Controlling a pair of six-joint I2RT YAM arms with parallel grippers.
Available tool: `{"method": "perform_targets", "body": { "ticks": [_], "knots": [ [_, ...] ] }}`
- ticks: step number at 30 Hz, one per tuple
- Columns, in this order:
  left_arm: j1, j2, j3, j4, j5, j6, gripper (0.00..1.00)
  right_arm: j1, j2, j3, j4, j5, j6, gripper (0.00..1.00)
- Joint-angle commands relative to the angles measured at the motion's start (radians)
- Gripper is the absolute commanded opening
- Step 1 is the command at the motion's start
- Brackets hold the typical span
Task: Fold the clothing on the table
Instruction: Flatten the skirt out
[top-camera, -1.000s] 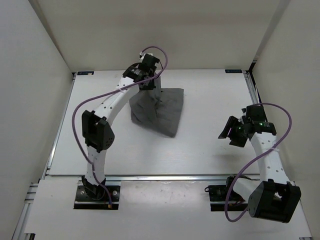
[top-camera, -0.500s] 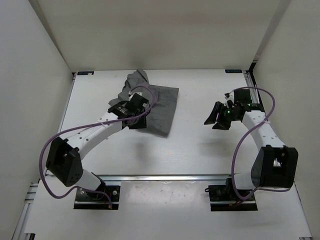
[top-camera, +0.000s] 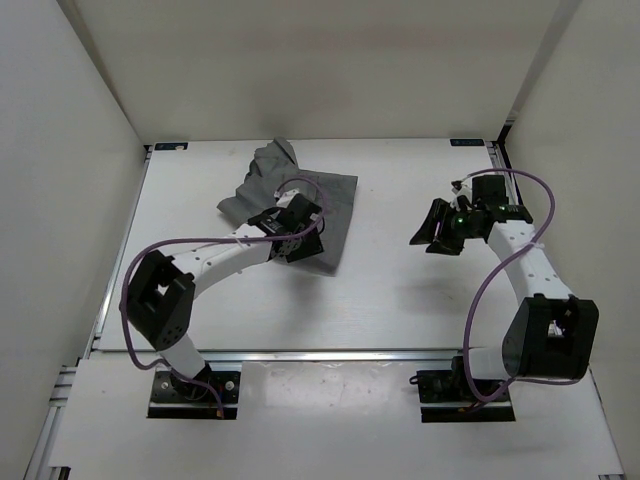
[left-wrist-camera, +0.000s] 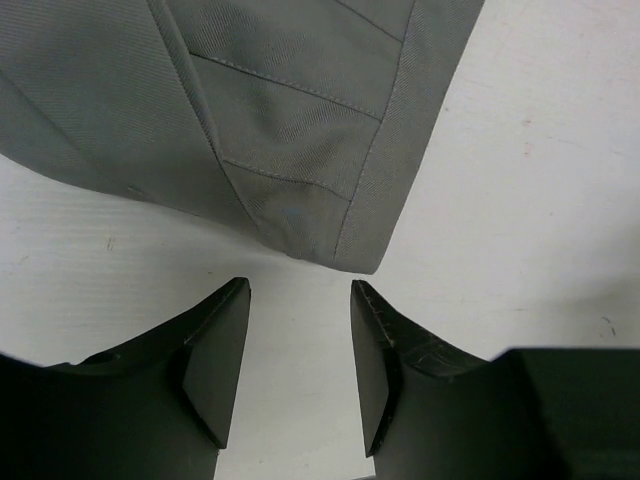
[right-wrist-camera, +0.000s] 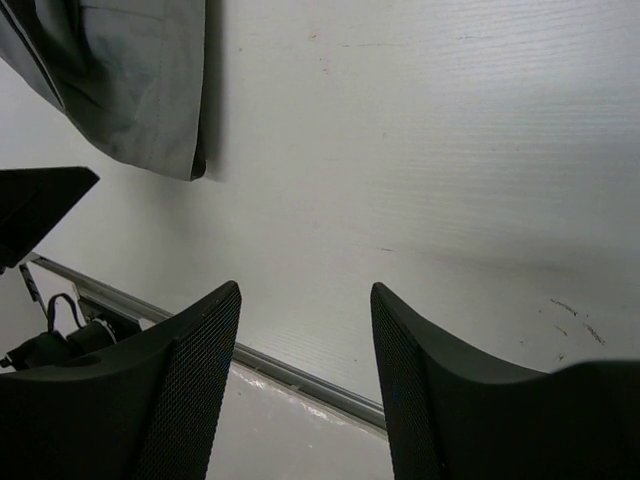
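Observation:
The grey clothing (top-camera: 328, 198) lies folded over on the white table (top-camera: 400, 300), left of centre, with a bunched part toward the back. My left gripper (top-camera: 305, 247) sits low at its near edge. In the left wrist view the clothing (left-wrist-camera: 300, 120) ends in a hemmed corner just beyond my left gripper (left-wrist-camera: 300, 285), which is open with only bare table between its fingers. My right gripper (top-camera: 435, 228) hovers open over bare table to the right of the garment. From the right wrist the clothing (right-wrist-camera: 130, 80) shows far ahead of the empty right gripper (right-wrist-camera: 305, 290).
White walls close in the table on three sides. A silver rail (top-camera: 330, 353) runs along the near edge and also appears in the right wrist view as the rail (right-wrist-camera: 300, 375). Both arm bases stand below it. A purple cable (top-camera: 200, 243) loops along the left arm.
The left gripper has let go of the garment it held raised at the back, opened, and come down to its near corner. The cloth now lies flat. The right gripper moved back and left.

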Motion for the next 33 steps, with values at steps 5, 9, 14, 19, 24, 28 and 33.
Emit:
{"method": "perform_targets", "body": {
  "ticks": [5,9,14,19,24,28,33],
  "knots": [
    [-0.070,0.122,0.128,-0.039,-0.053,-0.052,0.54,0.031,-0.040,0.027,-0.040,0.019,-0.036,0.60],
    [-0.077,0.153,0.165,-0.070,-0.066,-0.048,0.55,0.040,-0.049,0.027,-0.051,0.027,-0.044,0.61],
    [-0.064,0.156,0.137,-0.096,-0.066,-0.051,0.55,0.031,-0.069,0.014,-0.043,0.036,-0.041,0.61],
    [-0.076,0.171,0.126,-0.110,-0.070,-0.046,0.56,0.008,-0.083,-0.001,-0.040,0.031,-0.032,0.61],
    [-0.057,0.226,0.134,-0.089,-0.076,-0.034,0.56,0.002,-0.094,-0.004,-0.051,0.024,-0.041,0.61],
    [-0.052,0.254,0.133,-0.072,-0.100,-0.023,0.55,0.006,-0.105,-0.009,-0.057,0.028,-0.041,0.61],
    [-0.034,0.283,0.149,-0.062,-0.108,-0.026,0.54,0.017,-0.106,-0.010,-0.075,0.035,-0.042,0.61]
  ]
}}
